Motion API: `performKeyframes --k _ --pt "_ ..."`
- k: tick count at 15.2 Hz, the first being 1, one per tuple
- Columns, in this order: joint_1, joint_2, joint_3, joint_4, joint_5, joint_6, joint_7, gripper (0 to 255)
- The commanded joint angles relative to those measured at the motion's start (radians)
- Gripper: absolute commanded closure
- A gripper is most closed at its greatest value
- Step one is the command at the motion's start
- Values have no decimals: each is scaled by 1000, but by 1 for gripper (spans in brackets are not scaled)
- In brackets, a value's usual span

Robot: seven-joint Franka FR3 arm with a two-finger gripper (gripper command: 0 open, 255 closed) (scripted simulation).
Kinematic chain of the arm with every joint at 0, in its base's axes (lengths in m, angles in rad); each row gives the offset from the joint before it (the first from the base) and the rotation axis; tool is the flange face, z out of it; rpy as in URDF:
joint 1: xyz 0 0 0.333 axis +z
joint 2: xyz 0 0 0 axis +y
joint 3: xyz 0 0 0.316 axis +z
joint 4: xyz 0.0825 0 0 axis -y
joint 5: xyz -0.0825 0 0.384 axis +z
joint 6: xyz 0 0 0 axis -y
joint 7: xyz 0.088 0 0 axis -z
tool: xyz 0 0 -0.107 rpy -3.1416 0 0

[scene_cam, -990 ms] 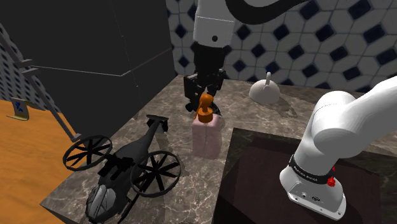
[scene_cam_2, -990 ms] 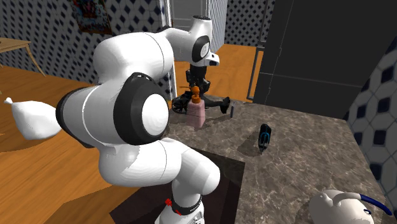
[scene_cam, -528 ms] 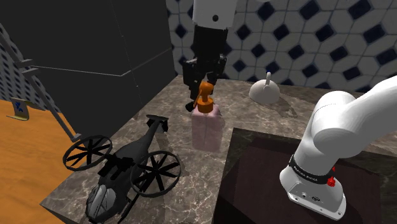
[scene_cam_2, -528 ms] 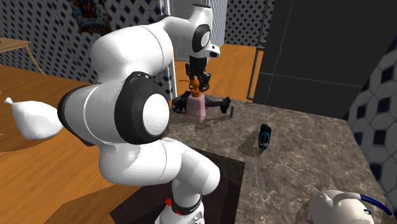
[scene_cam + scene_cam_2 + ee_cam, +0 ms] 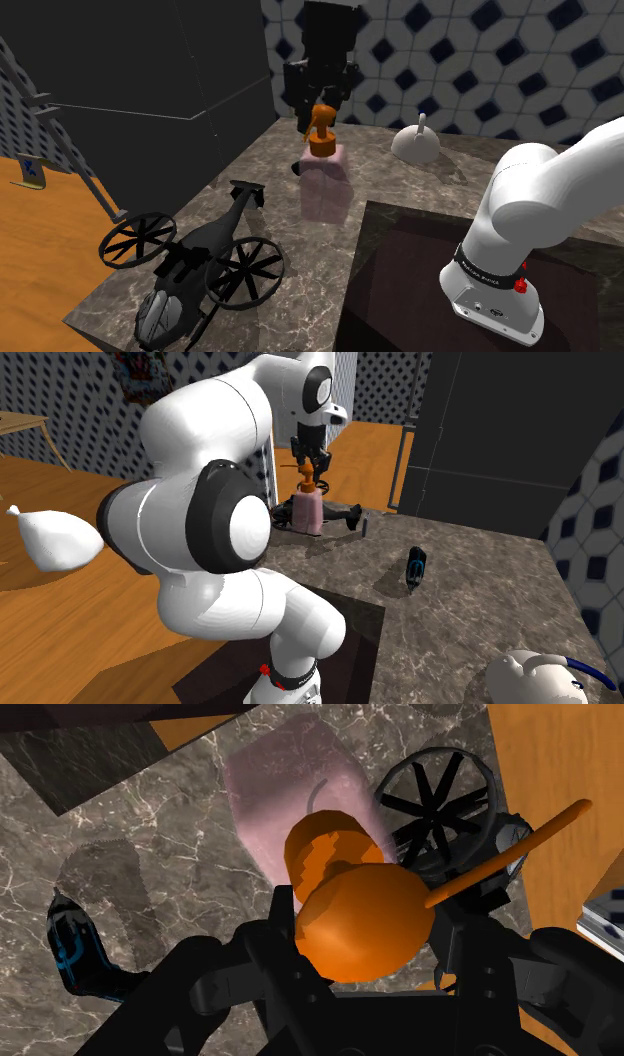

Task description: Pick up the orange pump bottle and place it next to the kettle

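Note:
The pump bottle has a translucent pink body (image 5: 323,185) and an orange pump head (image 5: 321,137). My black gripper (image 5: 320,112) is shut on that pump head from above, and the bottle hangs upright just above the marble counter (image 5: 250,165). From the second exterior view the bottle (image 5: 307,512) hangs under the gripper (image 5: 308,472) near the counter's far end. In the wrist view the fingers (image 5: 272,966) clasp the orange pump (image 5: 360,919), with the pink body (image 5: 285,794) beyond it. The white kettle (image 5: 417,143) stands by the tiled wall; it also shows as the white kettle (image 5: 530,677).
A black toy helicopter (image 5: 200,262) lies on the counter near the front edge, close to the right of the bottle in the wrist view (image 5: 440,794). A small dark blue-marked object (image 5: 416,565) lies mid-counter. A tall black cabinet (image 5: 150,80) bounds the counter's left. The dark stand (image 5: 410,290) is at lower right.
The gripper has risen, still shut on the orange pump, and the bottle has come up off the counter with it.

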Motion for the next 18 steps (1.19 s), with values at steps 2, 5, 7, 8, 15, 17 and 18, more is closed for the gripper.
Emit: performKeyframes --k 2,5,7,8,15,17,18 --pt "-3 11 -6 47 -7 -36 6 255" --pt "-6 26 -11 98 -13 -72 13 255" --pt "-9 36 -13 132 -17 -96 17 255" --pt "-10 41 -15 150 -19 -108 20 255" --pt "-16 53 -43 229 -34 -182 11 255" --pt "-18 12 -89 197 -46 -201 -34 255" --pt "-19 -6 -112 182 -54 -211 -56 255"
